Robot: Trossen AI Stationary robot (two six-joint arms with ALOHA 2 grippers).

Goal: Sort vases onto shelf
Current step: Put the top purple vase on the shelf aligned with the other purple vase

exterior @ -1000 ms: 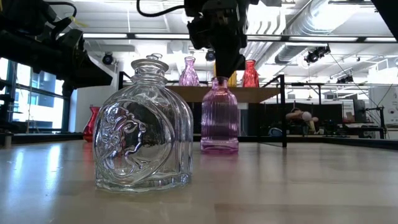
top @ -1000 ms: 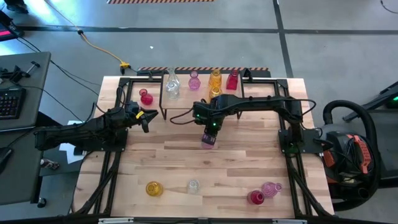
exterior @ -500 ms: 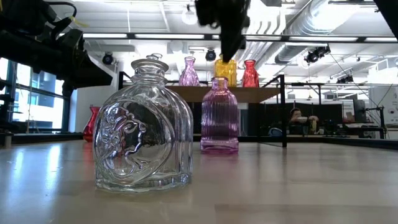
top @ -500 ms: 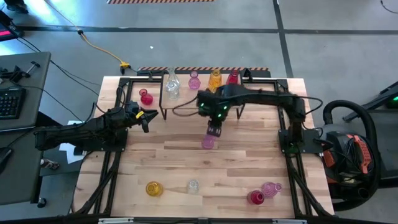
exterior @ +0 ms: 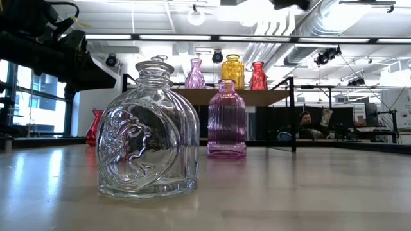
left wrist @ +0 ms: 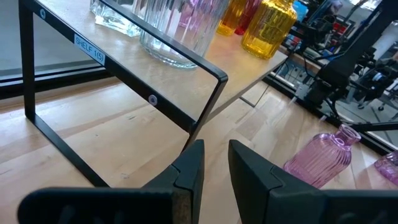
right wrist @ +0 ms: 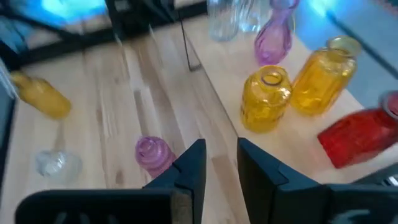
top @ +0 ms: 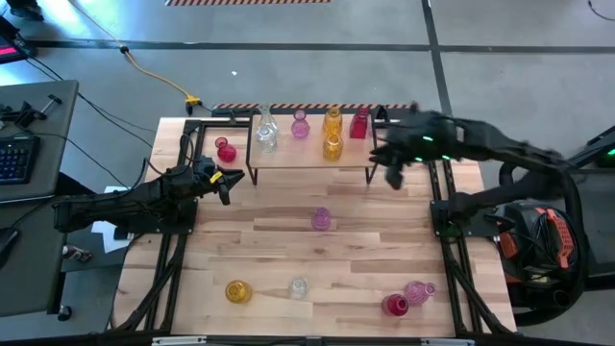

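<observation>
The light-wood shelf (top: 288, 156) stands at the table's far side and carries two clear vases (top: 266, 135), a pink one (top: 300, 125), two amber ones (top: 332, 146) and a red one (top: 359, 123). A pink ribbed vase (top: 321, 219) (exterior: 227, 119) stands upright on its base mid-table. A red vase (top: 226, 150) stands left of the shelf. My right gripper (top: 392, 180) (right wrist: 221, 149) hangs in the air off the shelf's right end, open by a narrow gap and holding nothing. My left gripper (top: 227, 185) (left wrist: 216, 149) waits left of the shelf, also slightly open.
Along the near edge are an amber vase (top: 237, 290), a clear vase (top: 298, 286), a red vase (top: 395, 306) and a pink vase (top: 417, 291). Black frame rails run along both table sides. Apart from the mid-table pink vase, bare wood lies between the shelf and the near row.
My right gripper has risen from the mid-table pink vase and swung toward the table's far right, ending off the shelf's right end. The pink vase stays upright where it stood. The amber vase at the shelf's front, covered by the arm before, now shows.
</observation>
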